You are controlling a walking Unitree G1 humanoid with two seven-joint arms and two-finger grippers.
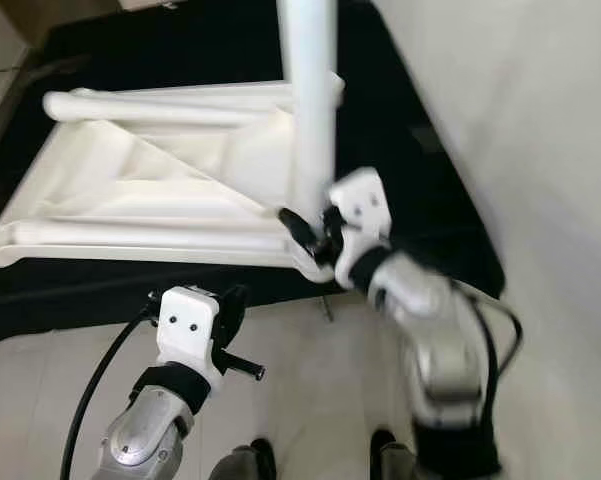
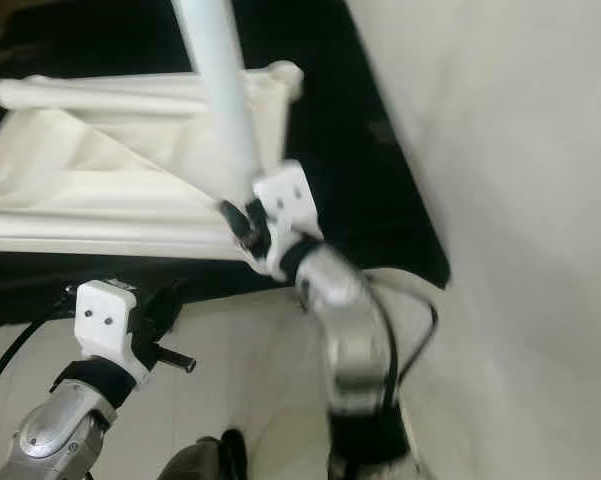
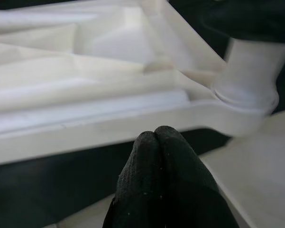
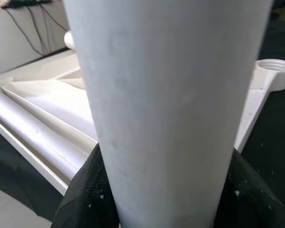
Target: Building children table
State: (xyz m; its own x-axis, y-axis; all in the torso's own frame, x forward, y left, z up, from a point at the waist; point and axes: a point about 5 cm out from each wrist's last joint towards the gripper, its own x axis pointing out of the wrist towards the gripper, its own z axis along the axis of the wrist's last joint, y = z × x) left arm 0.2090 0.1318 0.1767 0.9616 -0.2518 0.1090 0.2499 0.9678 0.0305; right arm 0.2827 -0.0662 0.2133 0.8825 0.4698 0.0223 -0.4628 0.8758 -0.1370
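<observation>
A white table top [image 1: 130,190] is seen lying upside down on a black cloth [image 1: 400,120], which is spread over a table on a pale tiled floor [image 1: 310,390]. The underside of the top is shaped like a shallow tray with ribs, and two loose white legs are seen lying in it: one far leg [image 1: 150,107] along the back edge and one near leg [image 1: 140,236] along the front edge.

A third white leg [image 1: 310,100] is held standing up at the near right corner of the top. Its lower end is set at the round corner socket [image 3: 246,102]. The right gripper [image 1: 315,235] is clenched around this upright leg, low down near the socket. In the right wrist view the leg [image 4: 170,109] is seen pressed between the two black fingers [image 4: 85,194]. Another round socket [image 4: 275,71] is seen at a far corner of the top.

The left gripper [image 1: 242,335] is held above the floor, just in front of the cloth edge and near the front side of the top. Its fingertips [image 3: 161,156] are pressed together, with nothing between them.

A pale wall [image 1: 540,150] is seen on the right.
</observation>
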